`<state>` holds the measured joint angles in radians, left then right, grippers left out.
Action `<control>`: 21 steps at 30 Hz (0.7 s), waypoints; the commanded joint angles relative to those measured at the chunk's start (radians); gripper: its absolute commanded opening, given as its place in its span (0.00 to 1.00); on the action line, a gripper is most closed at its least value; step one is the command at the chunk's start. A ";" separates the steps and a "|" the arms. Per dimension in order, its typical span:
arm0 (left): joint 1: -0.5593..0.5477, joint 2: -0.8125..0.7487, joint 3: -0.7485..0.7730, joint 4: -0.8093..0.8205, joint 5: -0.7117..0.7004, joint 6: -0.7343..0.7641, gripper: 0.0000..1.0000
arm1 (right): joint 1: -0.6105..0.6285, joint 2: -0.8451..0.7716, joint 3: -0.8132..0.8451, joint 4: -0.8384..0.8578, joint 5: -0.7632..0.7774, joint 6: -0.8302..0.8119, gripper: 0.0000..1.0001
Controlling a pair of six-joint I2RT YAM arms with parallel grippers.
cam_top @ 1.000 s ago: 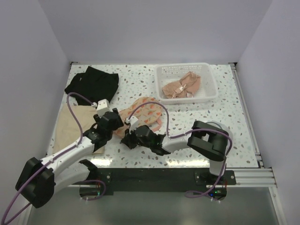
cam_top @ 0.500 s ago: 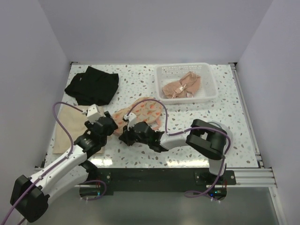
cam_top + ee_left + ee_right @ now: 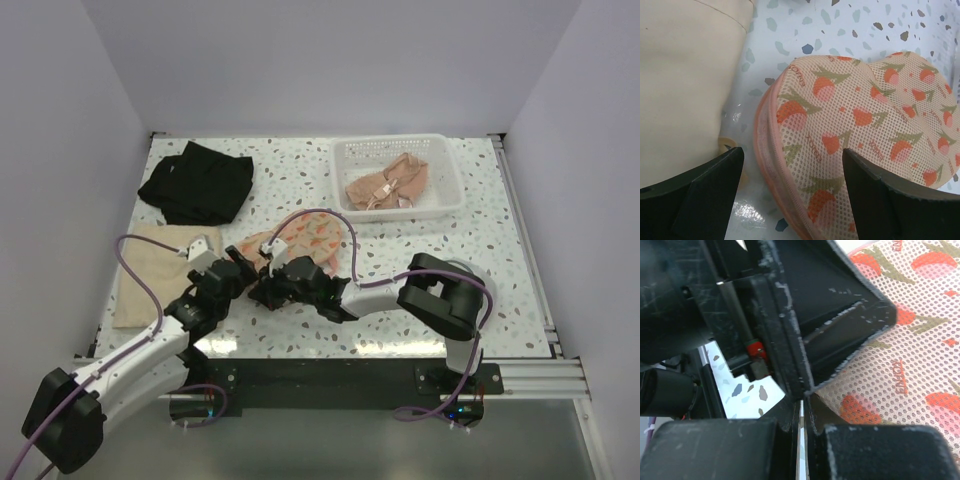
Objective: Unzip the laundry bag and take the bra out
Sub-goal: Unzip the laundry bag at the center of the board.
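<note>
The laundry bag [image 3: 310, 238] is a pink mesh pouch printed with orange tulips, lying mid-table. In the left wrist view the bag [image 3: 865, 115] has its zipped edge running between the fingers. My left gripper [image 3: 244, 264] is open at the bag's near-left end, and in its own view the left gripper [image 3: 792, 195] straddles that edge. My right gripper [image 3: 268, 289] is shut at the same end, close beside the left one. In its wrist view the right gripper [image 3: 802, 407] has its jaws closed at the edge of the mesh [image 3: 910, 355]; nothing shows pinched between them. The bra is hidden.
A white basket [image 3: 397, 150] with beige garments [image 3: 388, 185] stands at the back right. A black garment [image 3: 197, 182] lies at the back left. A folded beige cloth [image 3: 150, 270] lies left of the bag, also in the left wrist view [image 3: 685, 75].
My left arm drew back toward its base, then brought its gripper in to the bag's near-left end, jaws opening wider. The right gripper shifted slightly left and stayed shut.
</note>
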<state>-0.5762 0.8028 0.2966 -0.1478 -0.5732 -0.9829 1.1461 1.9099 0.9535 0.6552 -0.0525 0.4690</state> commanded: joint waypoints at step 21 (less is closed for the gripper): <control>0.003 0.071 0.079 0.094 -0.089 0.068 0.10 | 0.000 -0.086 -0.088 0.083 -0.038 0.025 0.00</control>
<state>-0.5774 0.8539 0.3149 -0.1055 -0.5884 -0.9783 1.1458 1.8835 0.8951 0.6819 -0.0715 0.4812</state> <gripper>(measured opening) 0.162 0.015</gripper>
